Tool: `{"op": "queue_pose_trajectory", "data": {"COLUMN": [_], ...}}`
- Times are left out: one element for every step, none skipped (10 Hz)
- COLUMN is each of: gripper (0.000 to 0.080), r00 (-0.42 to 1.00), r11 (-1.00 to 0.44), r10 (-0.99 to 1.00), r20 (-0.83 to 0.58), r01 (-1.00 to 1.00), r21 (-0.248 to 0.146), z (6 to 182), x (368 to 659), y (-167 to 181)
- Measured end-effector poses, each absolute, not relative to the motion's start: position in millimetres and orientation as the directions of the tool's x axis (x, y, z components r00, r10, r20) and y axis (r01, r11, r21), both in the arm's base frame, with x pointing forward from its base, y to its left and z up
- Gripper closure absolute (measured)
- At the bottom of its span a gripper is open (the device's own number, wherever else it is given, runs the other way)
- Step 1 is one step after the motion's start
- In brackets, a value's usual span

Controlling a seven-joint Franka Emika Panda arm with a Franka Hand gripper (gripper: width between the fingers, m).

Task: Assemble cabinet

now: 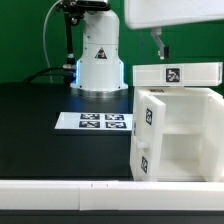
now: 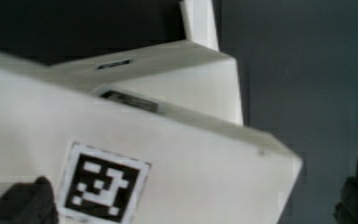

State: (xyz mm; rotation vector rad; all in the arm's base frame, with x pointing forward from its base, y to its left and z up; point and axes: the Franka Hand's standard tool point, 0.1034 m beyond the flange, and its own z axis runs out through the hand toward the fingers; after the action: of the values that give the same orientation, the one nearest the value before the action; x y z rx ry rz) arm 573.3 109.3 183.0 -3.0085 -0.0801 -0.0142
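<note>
White cabinet (image 1: pixel 175 135) standing on black table (image 1: pixel 40 130) at the exterior view's right, top panel overhanging its body, gripper (image 1: pixel 158 46) above that panel, jaws apart and empty, marker board (image 1: pixel 94 122) near cabinet's edge, wrist view showing tagged panel corner (image 2: pixel 279 160).

The arm's white base (image 1: pixel 99 62) stands upright at the back of the desk (image 1: pixel 40 105), toward the exterior view's left, a blue light glowing low on its left side. A broad white link of the arm (image 1: pixel 172 14) crosses the top of the exterior view on its right. Below it the gripper (image 1: pixel 159 46) points straight down; only one slim finger shows clearly, so its wide-open spread is hard to judge there. In the wrist view dark fingers (image 2: pixel 23 202) sit far apart at the frame's corners, holding nothing.
</note>
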Motion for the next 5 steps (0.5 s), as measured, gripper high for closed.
{"op": "queue_pose_trajectory", "data": {"gripper": [0.0003, 0.0003, 0.0003, 0.0003, 0.0003], "r00": [0.994, 0.983, 0.968, 0.929, 0.846], "r11": [-0.986, -0.974, -0.96, -0.922, -0.842], "r10": [0.104, 0.184, 0.248, 0.367, 0.529], "r20": [0.019, 0.029, 0.037, 0.05, 0.062], "r01": [0.105, 0.186, 0.251, 0.371, 0.533], "r21": [-0.131, -0.129, -0.127, -0.113, -0.088], "z": [182.3, 181.7, 181.5, 181.5, 180.9], "x": [572.8, 572.8, 572.8, 573.5, 574.6], "y": [108.8, 107.6, 107.4, 104.9, 99.7]}}
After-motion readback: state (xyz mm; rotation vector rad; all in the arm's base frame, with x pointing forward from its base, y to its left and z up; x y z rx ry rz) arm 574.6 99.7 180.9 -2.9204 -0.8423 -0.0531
